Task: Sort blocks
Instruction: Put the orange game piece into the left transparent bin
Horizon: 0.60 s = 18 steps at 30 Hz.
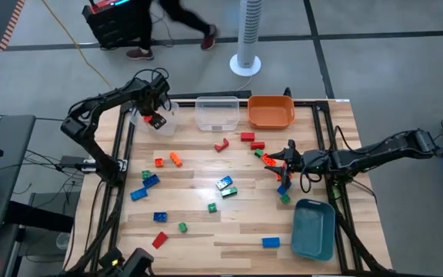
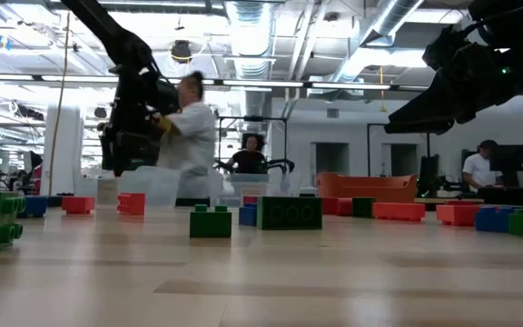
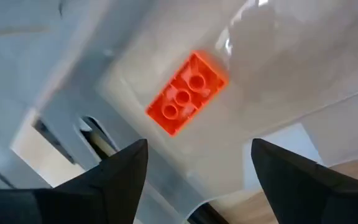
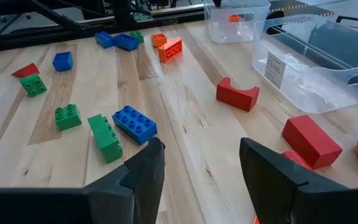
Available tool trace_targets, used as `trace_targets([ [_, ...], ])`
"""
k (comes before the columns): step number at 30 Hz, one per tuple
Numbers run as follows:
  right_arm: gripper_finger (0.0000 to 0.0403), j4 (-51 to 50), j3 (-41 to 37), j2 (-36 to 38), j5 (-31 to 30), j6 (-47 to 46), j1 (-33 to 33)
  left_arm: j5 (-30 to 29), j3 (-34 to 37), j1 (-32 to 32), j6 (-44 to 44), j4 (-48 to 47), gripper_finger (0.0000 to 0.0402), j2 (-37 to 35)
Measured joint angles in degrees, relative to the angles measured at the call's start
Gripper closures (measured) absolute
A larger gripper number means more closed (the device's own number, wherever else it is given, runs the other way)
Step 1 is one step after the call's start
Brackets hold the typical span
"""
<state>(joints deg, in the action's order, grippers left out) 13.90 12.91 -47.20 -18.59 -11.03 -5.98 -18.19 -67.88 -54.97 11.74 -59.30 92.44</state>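
While the left gripper (image 1: 157, 115) is held over a clear bin (image 1: 162, 121) with fingers spread, an orange block (image 3: 187, 92) is seen inside that bin. Other blocks (image 1: 225, 185) lie scattered across the table (image 1: 198, 231) (mid-board mostly). Over them the right gripper (image 1: 283, 160) is poised, fingers apart.

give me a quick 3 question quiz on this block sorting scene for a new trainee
1. True or false: the left gripper is open above an orange block lying in a clear bin.
2. Which bin sits nearest the right gripper: A clear, B orange, C blue-grey?
3. Fill in: the bin at the table's far edge by the right side is ____.

Key: 1 true; 2 C; 3 orange
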Motion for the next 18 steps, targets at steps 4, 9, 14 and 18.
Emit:
trace_targets([
  [4, 0.0184, -0.03, 0.0, 0.0, 0.0, 0.35, 0.3, 4.55, -0.02, 4.65, 6.05, -0.41, 0.0131, -5.38],
  [9, 0.0184, -0.22, 0.0, -0.07, 0.0, 0.48, 1.36, 5.0, 2.75, 16.73, 16.54, -1.27, 0.014, -13.26],
  [14, 0.0184, -0.14, 0.0, -0.07, 0.04, 1.14, 2.39, 4.41, 12.31, 32.45, 21.26, 6.03, 0.0141, -20.19],
  [18, 0.0184, 0.34, 0.0, -0.07, 0.02, 1.95, 2.82, 4.26, 16.42, 39.78, 16.43, 9.76, 0.0141, -19.21],
])
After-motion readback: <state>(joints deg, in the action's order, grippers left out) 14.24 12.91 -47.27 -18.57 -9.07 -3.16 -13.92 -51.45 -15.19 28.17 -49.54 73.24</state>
